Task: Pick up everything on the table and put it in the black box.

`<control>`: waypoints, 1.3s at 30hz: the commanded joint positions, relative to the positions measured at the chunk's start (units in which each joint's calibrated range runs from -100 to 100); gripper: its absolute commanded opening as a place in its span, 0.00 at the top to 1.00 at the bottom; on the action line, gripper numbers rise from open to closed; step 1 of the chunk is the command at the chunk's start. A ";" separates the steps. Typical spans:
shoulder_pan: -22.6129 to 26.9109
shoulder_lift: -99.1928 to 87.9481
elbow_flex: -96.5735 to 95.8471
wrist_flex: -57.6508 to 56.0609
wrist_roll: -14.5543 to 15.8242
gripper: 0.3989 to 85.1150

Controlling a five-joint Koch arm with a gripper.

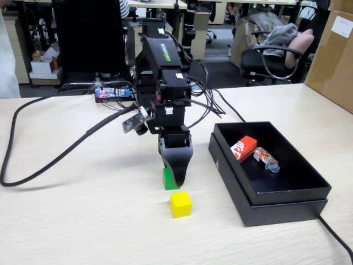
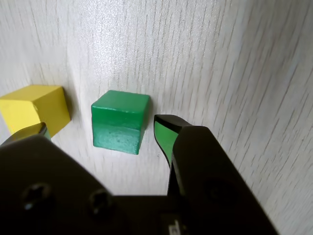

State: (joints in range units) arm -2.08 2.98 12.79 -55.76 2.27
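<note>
From the fixed view, the black arm's gripper [image 1: 175,179] reaches down to the wide light beige wood-grain tabletop [image 1: 83,221], its dark jaw covering part of the small green cube [image 1: 167,179]. Just in front of that, nearer the camera, sits the small yellow cube [image 1: 180,204], apart from the green one. To the right lies the shallow matte black cardboard box [image 1: 276,207], and inside it rest the red rectangular packet with a white end [image 1: 243,148] and an orange patterned wrapped stick [image 1: 266,158]. A thick black cable [image 1: 49,157] loops across the table on the left; a brown cardboard carton [image 1: 333,55] stands at the far right.

In the wrist view, the jaws stand apart on either side of the green cube [image 2: 120,121], one fingertip [image 2: 165,134] just beside its right face. The yellow cube [image 2: 36,108] lies near the left jaw.
</note>
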 commanded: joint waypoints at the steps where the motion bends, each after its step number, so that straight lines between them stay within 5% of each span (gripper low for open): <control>1: -0.44 -0.17 4.44 1.29 -0.59 0.50; 6: -0.59 1.10 4.35 1.29 -0.93 0.51; 14: -0.78 1.90 4.44 1.29 -1.12 0.76; 20: -0.78 2.01 4.44 1.29 -1.07 0.82; 24: -0.93 0.98 4.89 1.29 -0.98 0.94; 39: 6.40 -31.72 -1.72 -1.65 0.63 0.95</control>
State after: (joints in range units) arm 2.42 -19.32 9.22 -56.99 2.47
